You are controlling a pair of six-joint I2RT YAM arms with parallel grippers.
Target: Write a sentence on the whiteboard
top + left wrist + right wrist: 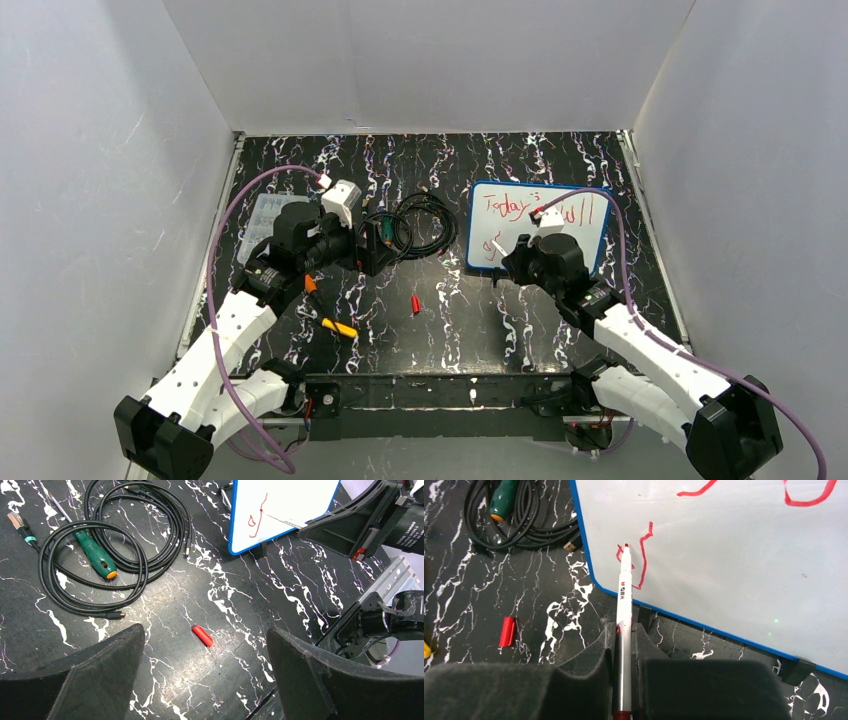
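Observation:
The whiteboard (575, 215) with its blue frame stands at the back right; it also shows in the left wrist view (285, 505) and the right wrist view (734, 560). The sentence (510, 205) is red lettering starting "Today's", with a few strokes of a second line (644, 555) at the lower left. My right gripper (624, 640) is shut on a white marker (624, 600); its red tip hovers just above the board at those strokes. My left gripper (205, 670) is open and empty, above the table left of the board. The red marker cap (202, 635) lies on the table below and in front of its fingers.
A black cable coil (420, 225) with a green-handled screwdriver (95, 552) lies left of the board. A small clear plastic box (262, 215) sits at the back left. Orange and yellow small tools (335, 325) lie near the left arm.

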